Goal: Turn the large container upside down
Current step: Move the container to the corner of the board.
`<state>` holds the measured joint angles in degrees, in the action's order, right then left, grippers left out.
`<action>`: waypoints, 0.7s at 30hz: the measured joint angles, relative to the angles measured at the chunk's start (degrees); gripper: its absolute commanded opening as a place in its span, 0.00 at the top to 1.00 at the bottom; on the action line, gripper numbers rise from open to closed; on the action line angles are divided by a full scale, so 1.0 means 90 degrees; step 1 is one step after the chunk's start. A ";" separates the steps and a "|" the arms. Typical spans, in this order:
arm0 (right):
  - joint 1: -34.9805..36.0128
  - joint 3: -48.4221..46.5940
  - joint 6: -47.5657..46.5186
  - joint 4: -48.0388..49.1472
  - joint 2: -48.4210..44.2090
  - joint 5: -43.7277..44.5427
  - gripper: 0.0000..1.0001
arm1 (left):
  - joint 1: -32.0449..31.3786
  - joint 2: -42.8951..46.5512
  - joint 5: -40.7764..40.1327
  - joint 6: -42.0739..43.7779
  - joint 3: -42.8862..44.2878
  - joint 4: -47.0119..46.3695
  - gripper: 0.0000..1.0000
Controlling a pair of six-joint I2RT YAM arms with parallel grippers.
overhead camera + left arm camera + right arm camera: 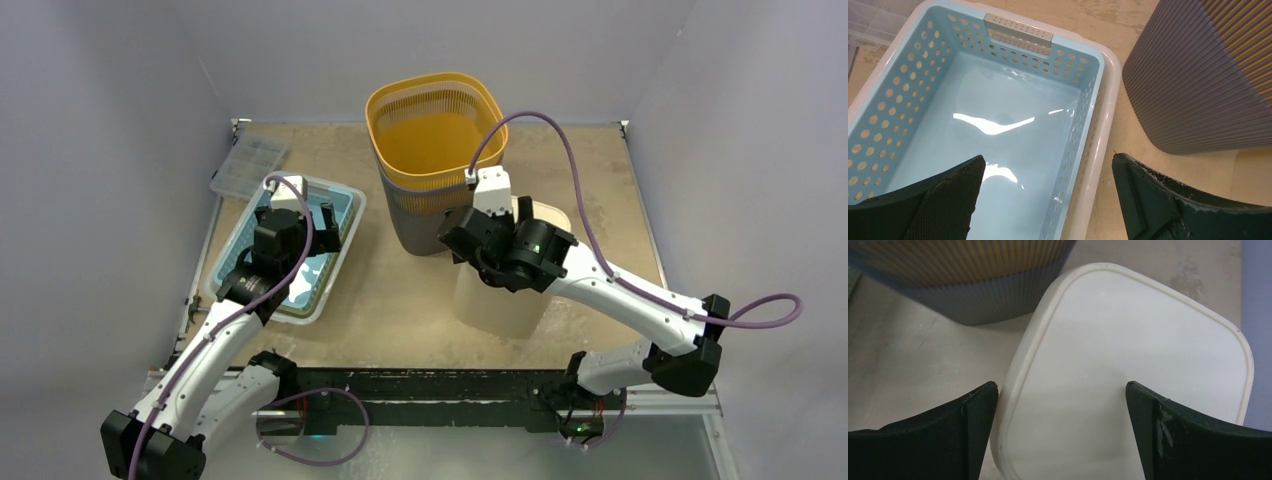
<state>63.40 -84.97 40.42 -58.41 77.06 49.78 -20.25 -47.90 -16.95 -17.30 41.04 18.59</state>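
We find the tall ribbed yellow-and-grey plastic bin [437, 150] at the worktop's far edge, mouth up; turning seems not yet begun. Left gripper [1048, 167] and right gripper [1062, 405] gape wide, empty.

Cream bin [495, 310] partly hidden (top view).

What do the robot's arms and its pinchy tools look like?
The left arm and right arm are smooth white tubes joined by chunky black joints. A thin purple cable loops off each one. The left tool and right tool each have two black, wedge-shaped fingers.
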 measured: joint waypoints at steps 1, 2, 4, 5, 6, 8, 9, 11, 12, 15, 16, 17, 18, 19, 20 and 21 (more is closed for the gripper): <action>-0.0126 0.0029 -0.0029 -0.0017 0.0002 0.0044 0.01 | 0.0000 0.0000 0.0000 0.0000 0.0000 0.0002 0.04; -0.0274 0.0049 -0.0068 -0.0041 0.0005 0.0092 0.01 | -0.0002 0.0002 0.0000 0.0000 0.0000 0.0000 0.04; -0.0551 0.0056 -0.0102 -0.0109 0.0005 0.0148 0.01 | -0.0002 0.0002 0.0000 0.0000 0.0000 0.0005 0.03; -0.0627 0.0056 -0.0107 -0.0146 0.0000 0.0146 0.01 | 0.0000 0.0002 0.0000 0.0000 0.0000 0.0007 0.03; -0.0697 0.0049 -0.0107 -0.0187 -0.0017 0.0129 0.01 | -0.0002 0.0002 0.0000 0.0000 0.0000 0.0007 0.03; -0.0775 -0.0010 -0.0107 -0.0240 -0.0100 -0.0063 0.01 | 0.0000 0.0002 0.0000 0.0000 0.0000 0.0007 0.03; -0.0789 -0.0036 -0.0109 -0.0240 -0.0170 -0.0206 0.01 | -0.0002 0.0002 0.0000 0.0000 0.0000 0.0007 0.03; -0.0797 -0.0058 -0.0143 -0.0151 -0.0452 -0.0653 0.01 | 0.0000 0.0002 0.0000 0.0000 0.0000 0.0012 0.03; -0.0797 -0.0070 -0.0165 -0.0073 -0.0634 -0.0879 0.02 | 0.0000 0.0002 0.0000 0.0000 0.0000 0.0012 0.03; -0.0797 -0.0102 -0.0221 0.0289 -0.1251 -0.1681 0.01 | 0.0000 0.0002 0.0002 0.0000 0.0000 0.0017 0.03; -0.0797 -0.0107 -0.0233 0.0444 -0.1447 -0.1989 0.01 | 0.0000 0.0002 0.0002 0.0000 0.0000 0.0019 0.04; -0.0797 -0.0104 -0.0226 0.0610 -0.1622 -0.2297 0.01 | -0.0002 0.0002 0.0002 0.0000 0.0000 0.0019 0.03; -0.0797 -0.0104 -0.0231 0.0733 -0.1736 -0.2533 0.01 | -0.0002 0.0002 0.0002 0.0000 0.0000 0.0019 0.03; -0.0797 -0.0066 -0.0223 0.0933 -0.1853 -0.2926 0.02 | -0.0002 0.0002 0.0002 0.0000 0.0000 0.0019 0.04; -0.0797 0.0019 -0.0214 0.1107 -0.1940 -0.3303 0.02 | -0.0002 0.0002 0.0002 0.0000 0.0000 0.0019 0.04; -0.0797 0.0112 -0.0211 0.1222 -0.2013 -0.3577 0.02 | 0.0000 0.0002 0.0005 0.0000 0.0000 0.0022 0.03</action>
<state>56.23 -83.96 38.52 -47.42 58.94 17.58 -20.25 -47.88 -16.91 -17.30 41.04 18.79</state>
